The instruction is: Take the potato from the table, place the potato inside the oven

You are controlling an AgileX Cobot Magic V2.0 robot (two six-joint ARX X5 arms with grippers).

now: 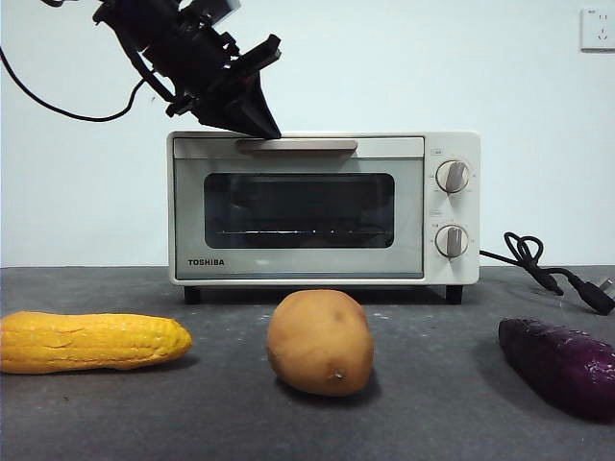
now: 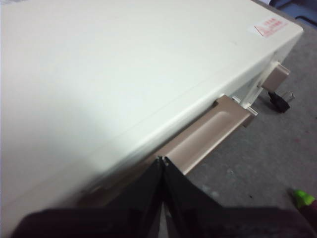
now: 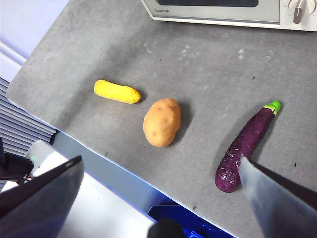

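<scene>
The tan potato (image 1: 320, 343) (image 3: 161, 122) lies on the dark grey table (image 1: 432, 413) (image 3: 99, 44), in front of the cream Toshiba oven (image 1: 298, 206) (image 3: 223, 10). The oven door is closed. My left gripper (image 1: 267, 127) (image 2: 162, 159) is shut with nothing in it. Its tip sits at the left end of the beige bar handle (image 1: 298, 145) (image 2: 208, 134), by the oven top (image 2: 124, 74). My right gripper (image 3: 161, 159) hangs open high above the table's near edge, well clear of the potato.
A yellow corn cob (image 1: 91, 341) (image 3: 117, 91) lies left of the potato. A dark purple vegetable with a green stem (image 1: 562, 365) (image 3: 245, 144) lies to its right. The oven's black cable and plug (image 1: 548, 271) trail on the table at the right.
</scene>
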